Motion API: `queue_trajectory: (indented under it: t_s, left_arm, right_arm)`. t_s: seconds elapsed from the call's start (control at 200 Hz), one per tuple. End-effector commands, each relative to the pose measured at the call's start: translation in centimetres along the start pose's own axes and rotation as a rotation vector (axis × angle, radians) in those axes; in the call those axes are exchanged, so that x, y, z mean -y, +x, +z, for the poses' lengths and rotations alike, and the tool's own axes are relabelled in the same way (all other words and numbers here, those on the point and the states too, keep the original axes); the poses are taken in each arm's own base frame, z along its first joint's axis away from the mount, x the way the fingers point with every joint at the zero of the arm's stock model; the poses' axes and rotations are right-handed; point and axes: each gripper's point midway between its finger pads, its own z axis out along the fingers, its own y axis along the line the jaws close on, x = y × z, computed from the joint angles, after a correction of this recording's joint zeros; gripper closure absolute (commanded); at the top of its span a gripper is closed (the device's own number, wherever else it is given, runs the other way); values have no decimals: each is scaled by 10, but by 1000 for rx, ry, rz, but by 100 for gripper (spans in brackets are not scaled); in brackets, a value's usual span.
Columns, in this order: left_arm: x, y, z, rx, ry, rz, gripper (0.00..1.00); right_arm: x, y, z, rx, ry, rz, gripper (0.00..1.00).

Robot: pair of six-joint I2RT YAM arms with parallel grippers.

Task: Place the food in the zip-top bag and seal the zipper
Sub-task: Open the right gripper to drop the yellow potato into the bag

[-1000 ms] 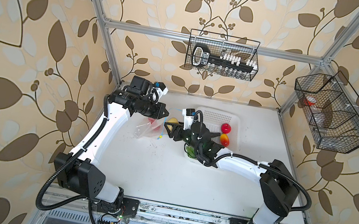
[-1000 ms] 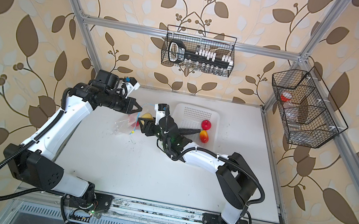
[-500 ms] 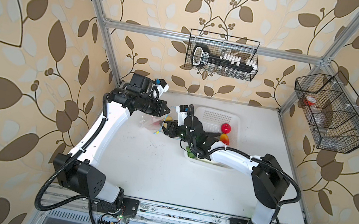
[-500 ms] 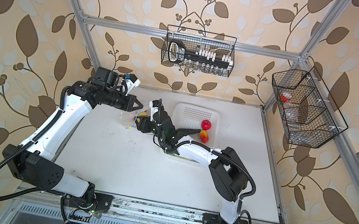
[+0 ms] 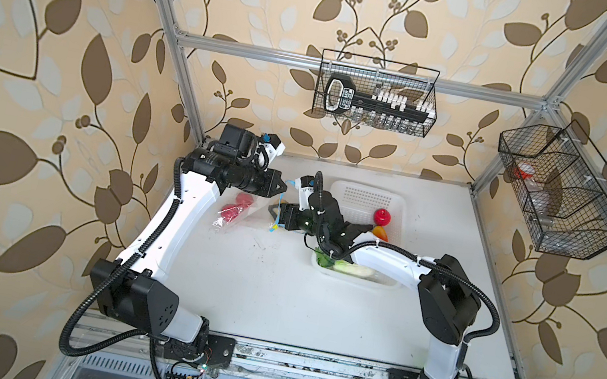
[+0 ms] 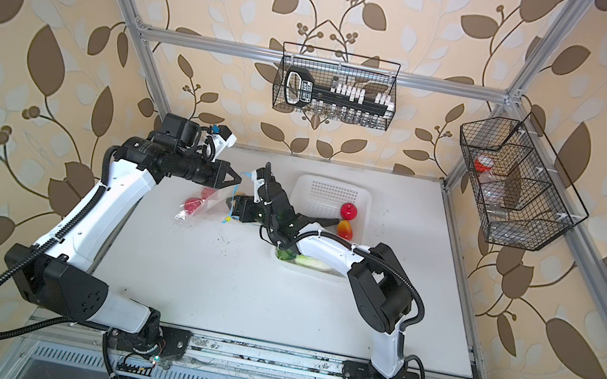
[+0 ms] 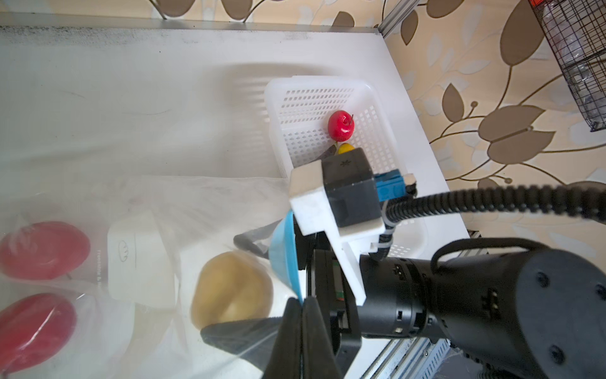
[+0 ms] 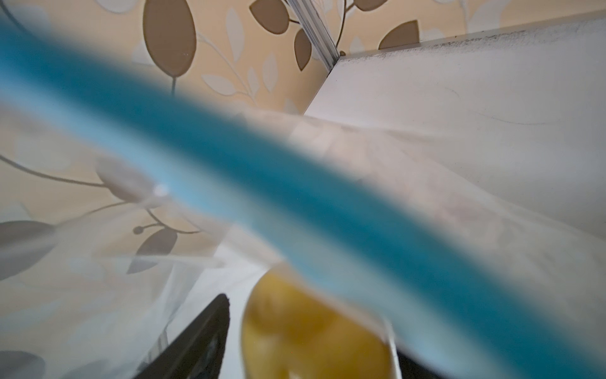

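The table is a plain white board, matt, with small dark scuffs near its middle and grey grime along the back edge. Beige wallpaper printed with brown and pale leaves closes it in on three sides. Aluminium posts stand in the back corners and a crossbar joins them. A black wire rack hangs from the crossbar and holds a black tool and white parts. A second wire rack hangs on the right wall with something red inside. Both arm bases sit on a metal rail along the front edge.

The bag lies at the back left of the table, its bottom on the board and its mouth raised toward the middle. Two apples rest deep inside it. The left gripper is clenched on the zipper and holds the mouth up. The yellow slider hangs at the strip's low end.

The right gripper reaches into the mouth with its jaws spread. A potato sits between them, and the right wrist view shows a gap on one side of it.

The white basket stands just right of the bag. In it are a third apple, the red-yellow fruit touching it, and the cabbage at the near end under the right arm.
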Motion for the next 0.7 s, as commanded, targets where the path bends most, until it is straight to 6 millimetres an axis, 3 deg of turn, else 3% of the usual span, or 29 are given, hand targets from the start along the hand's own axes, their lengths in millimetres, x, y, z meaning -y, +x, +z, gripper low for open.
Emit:
queue_trajectory:
  t_s: [0.0, 0.695]
  left_arm:
    - [7, -3, -1, 22, 20, 17, 100]
    - [4, 2, 2, 14, 13, 17, 100]
  right_arm:
    - [-11, -10, -14, 24, -23, -15, 16]
    - [-24, -34, -54, 113, -35, -29, 2]
